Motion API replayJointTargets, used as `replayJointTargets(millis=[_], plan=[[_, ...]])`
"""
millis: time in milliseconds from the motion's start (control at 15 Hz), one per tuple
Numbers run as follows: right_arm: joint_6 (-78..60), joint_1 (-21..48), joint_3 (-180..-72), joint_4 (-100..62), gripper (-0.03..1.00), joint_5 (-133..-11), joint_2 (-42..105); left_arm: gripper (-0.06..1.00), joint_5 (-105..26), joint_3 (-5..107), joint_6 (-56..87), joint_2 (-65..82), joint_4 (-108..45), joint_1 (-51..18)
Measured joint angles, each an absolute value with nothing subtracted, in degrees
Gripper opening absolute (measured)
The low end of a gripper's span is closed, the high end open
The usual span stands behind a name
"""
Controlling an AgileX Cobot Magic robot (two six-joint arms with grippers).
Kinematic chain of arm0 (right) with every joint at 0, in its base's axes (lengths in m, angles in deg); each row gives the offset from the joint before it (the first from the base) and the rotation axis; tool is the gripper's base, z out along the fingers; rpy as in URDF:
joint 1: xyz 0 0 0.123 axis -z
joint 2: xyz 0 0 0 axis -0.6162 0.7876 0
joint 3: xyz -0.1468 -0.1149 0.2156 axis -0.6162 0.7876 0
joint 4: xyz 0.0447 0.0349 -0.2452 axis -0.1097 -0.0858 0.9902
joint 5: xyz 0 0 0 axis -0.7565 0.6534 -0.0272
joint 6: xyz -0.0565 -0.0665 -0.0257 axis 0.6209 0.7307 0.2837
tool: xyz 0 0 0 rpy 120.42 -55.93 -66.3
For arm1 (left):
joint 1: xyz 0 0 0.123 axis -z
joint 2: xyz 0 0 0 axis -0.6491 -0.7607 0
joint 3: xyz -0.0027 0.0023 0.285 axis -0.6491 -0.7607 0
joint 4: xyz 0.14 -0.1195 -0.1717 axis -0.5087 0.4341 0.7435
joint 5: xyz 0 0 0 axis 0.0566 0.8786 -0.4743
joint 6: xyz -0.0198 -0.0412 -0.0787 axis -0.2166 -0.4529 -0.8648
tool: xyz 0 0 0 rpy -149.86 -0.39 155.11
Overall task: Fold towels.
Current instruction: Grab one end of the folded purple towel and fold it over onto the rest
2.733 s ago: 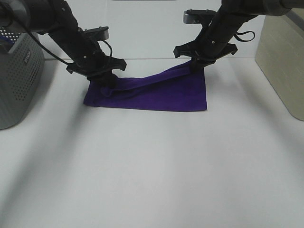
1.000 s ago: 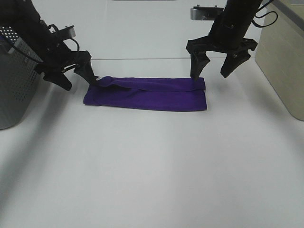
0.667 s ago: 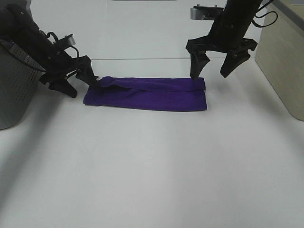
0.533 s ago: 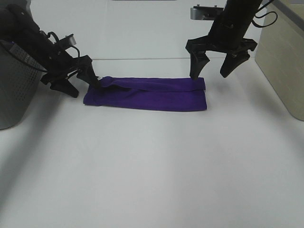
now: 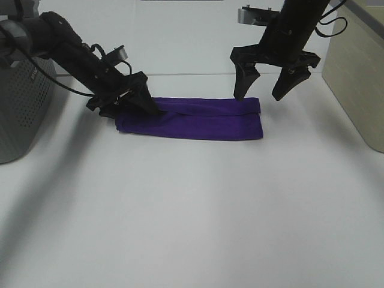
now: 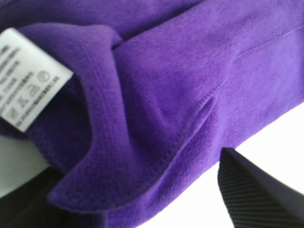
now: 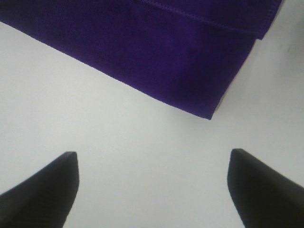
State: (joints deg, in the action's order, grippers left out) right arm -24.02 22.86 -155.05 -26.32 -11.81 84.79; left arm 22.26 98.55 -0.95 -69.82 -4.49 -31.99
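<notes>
The deep purple towel (image 5: 198, 120) lies on the white table, folded into a long narrow strip. My left gripper (image 5: 128, 105) is low at the strip's left end, jaws apart, straddling the bunched corner. In the left wrist view the towel (image 6: 180, 85) fills the frame with its white tag (image 6: 28, 80) showing, and the gripper (image 6: 142, 209) has one dark finger (image 6: 256, 194) beside the cloth edge. My right gripper (image 5: 259, 91) hangs open and empty above the strip's right end. The right wrist view shows the towel corner (image 7: 152, 52) beyond the open gripper (image 7: 152, 190).
A grey perforated basket (image 5: 18, 108) stands at the left edge. A beige box (image 5: 360, 72) stands at the right edge. The white table (image 5: 192, 210) stretches bare toward the front.
My left gripper has moved down onto the towel's left end, and that end has shifted slightly to the right. My right gripper stays open above the right end.
</notes>
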Motion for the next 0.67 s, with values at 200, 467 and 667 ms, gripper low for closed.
replayJointTargets(millis=[200,467,667], plan=[[-24.02,22.86,-155.05,-26.26,0.83,-11.64,84.79,0.24,20.95,99.41,-2.27,-70.74,-7.52,-31.36],[-24.02,22.86,-155.05,-26.26,0.83,-11.64,84.79,0.00,25.70,105.42,-2.56,-71.88,-15.55,-31.36],[-24.02,22.86,-155.05,-26.26,0.83,-11.64,84.79,0.00,26.05,112.87,-3.93,-72.45,-19.73,-31.59]])
